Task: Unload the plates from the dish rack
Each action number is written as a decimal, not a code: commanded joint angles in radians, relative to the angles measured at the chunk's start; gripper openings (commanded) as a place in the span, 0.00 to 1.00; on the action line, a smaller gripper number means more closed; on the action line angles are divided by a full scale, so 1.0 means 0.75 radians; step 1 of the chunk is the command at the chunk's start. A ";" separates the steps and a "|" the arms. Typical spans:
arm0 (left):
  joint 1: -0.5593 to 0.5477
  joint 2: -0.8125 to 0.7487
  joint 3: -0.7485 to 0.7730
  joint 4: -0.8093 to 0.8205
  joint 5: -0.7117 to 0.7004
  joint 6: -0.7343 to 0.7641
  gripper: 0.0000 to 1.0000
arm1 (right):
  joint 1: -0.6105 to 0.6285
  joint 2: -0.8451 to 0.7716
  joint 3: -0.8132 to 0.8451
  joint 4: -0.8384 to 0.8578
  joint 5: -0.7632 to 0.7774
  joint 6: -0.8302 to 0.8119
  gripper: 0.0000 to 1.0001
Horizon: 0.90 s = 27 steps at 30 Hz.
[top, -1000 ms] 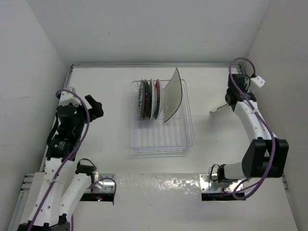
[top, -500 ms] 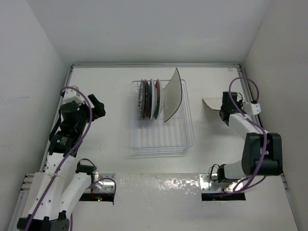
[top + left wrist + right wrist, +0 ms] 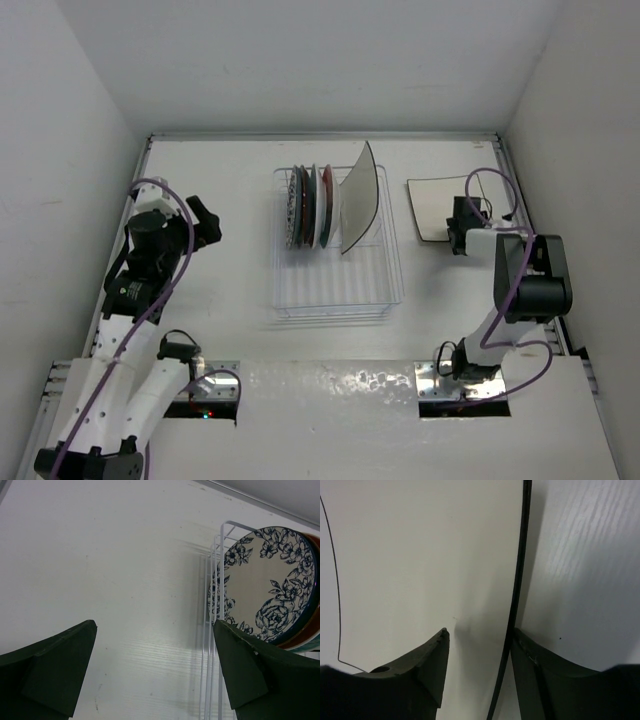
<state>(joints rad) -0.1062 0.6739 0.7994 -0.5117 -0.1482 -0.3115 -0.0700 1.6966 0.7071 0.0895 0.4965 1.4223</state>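
Note:
The dish rack [image 3: 335,285] stands mid-table. It holds a white floral plate [image 3: 293,208], red and teal plates behind it, and a pale square dark-rimmed plate [image 3: 358,200] leaning at the right. Another pale square plate [image 3: 432,205] lies on the table right of the rack. My right gripper [image 3: 456,236] is at its near right corner. In the right wrist view its jaws [image 3: 479,632] stand apart astride the plate's dark rim [image 3: 520,570]. My left gripper [image 3: 205,222] is open and empty left of the rack. Its wrist view [image 3: 155,625] shows the floral plate [image 3: 265,580] and the rack wire [image 3: 212,630].
White walls close the table at the back and on both sides. The right wall [image 3: 580,150] is close behind the right arm. Bare table [image 3: 240,190] lies between the left gripper and the rack.
My right arm has swung down and forward and laid the square plate flat on the table right of the rack. My left gripper has shifted slightly.

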 commanded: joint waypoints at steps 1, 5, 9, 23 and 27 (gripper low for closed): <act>-0.016 0.001 0.000 0.059 0.024 0.023 1.00 | -0.003 0.045 -0.031 -0.060 -0.100 0.006 0.52; -0.016 -0.003 0.002 0.059 0.022 0.023 1.00 | -0.005 0.045 0.000 -0.078 -0.142 -0.037 0.67; -0.020 -0.001 0.002 0.059 0.020 0.023 1.00 | -0.005 0.045 0.182 -0.371 -0.181 -0.168 0.86; -0.018 0.055 0.059 -0.080 -0.358 -0.090 1.00 | 0.316 -0.244 0.858 -0.797 -0.398 -1.008 0.99; -0.016 0.051 0.059 -0.085 -0.379 -0.096 1.00 | 0.561 0.053 1.594 -1.265 -0.306 -1.368 0.99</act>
<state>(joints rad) -0.1120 0.7216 0.8017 -0.5793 -0.3744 -0.3603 0.2516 1.6588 1.6695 -0.6231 0.2806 0.6823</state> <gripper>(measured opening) 0.999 0.986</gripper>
